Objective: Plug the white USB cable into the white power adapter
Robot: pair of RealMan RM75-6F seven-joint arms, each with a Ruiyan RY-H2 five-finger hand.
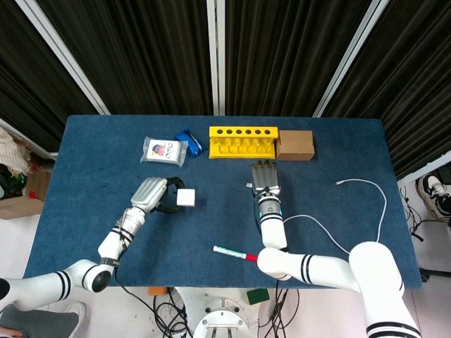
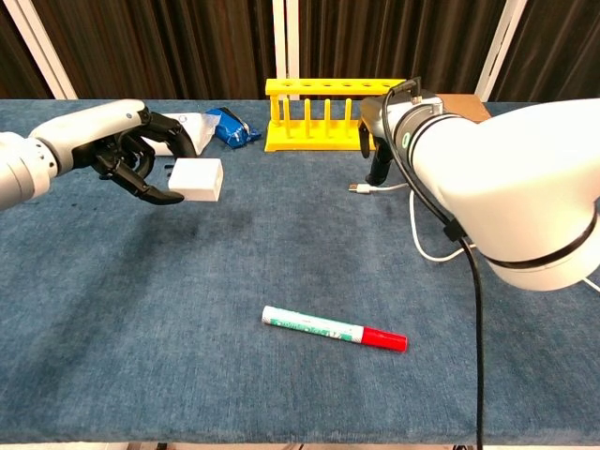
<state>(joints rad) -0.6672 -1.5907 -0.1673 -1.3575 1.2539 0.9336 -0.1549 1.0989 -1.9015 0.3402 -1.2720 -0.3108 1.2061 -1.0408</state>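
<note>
My left hand (image 1: 150, 194) (image 2: 127, 150) holds the white power adapter (image 1: 186, 198) (image 2: 197, 179) a little above the blue table, left of centre. The white USB cable (image 1: 385, 205) lies on the table and loops off to the right. Its plug (image 1: 249, 186) (image 2: 360, 188) rests flat in front of the yellow rack. My right hand (image 1: 266, 179) (image 2: 379, 157) hangs right over the cable, just right of the plug, fingers pointing down at it. I see nothing gripped in it. The right forearm hides much of the cable in the chest view.
A yellow test-tube rack (image 1: 243, 141) (image 2: 336, 117) and a brown box (image 1: 295, 145) stand at the back. A white packet (image 1: 163, 150) and a blue packet (image 1: 189, 141) lie at the back left. A green-and-red marker (image 1: 237, 253) (image 2: 333, 328) lies near the front edge.
</note>
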